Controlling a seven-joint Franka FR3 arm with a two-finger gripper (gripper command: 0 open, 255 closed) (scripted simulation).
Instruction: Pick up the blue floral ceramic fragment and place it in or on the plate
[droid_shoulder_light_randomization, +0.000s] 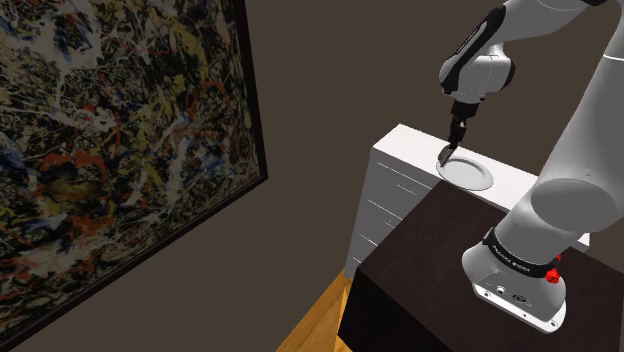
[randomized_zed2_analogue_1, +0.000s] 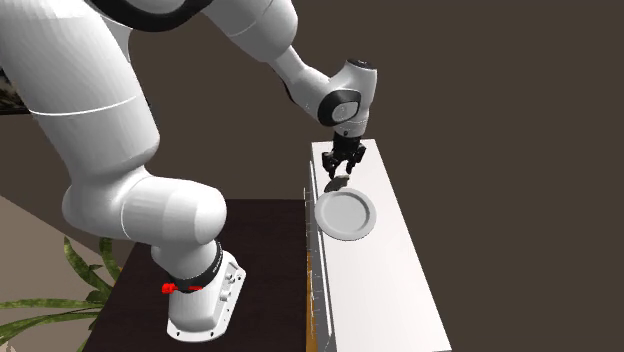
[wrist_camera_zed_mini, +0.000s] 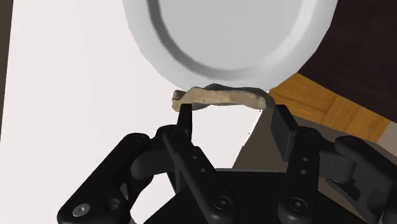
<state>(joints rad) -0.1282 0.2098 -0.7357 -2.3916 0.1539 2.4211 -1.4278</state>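
Note:
A tan, curved ceramic fragment lies just beyond the tips of my black fingers, and my gripper is open. The round white plate lies just beyond the fragment, its rim close behind it. In the shoulder view my gripper hangs over the far edge of the plate. In the second exterior view my gripper is raised a little off the white top, casting a shadow just behind the plate.
The plate rests on a white drawer chest with a long top. My dark stand adjoins it. A large splatter painting hangs on the wall, wooden floor lies below, and a plant stands nearby.

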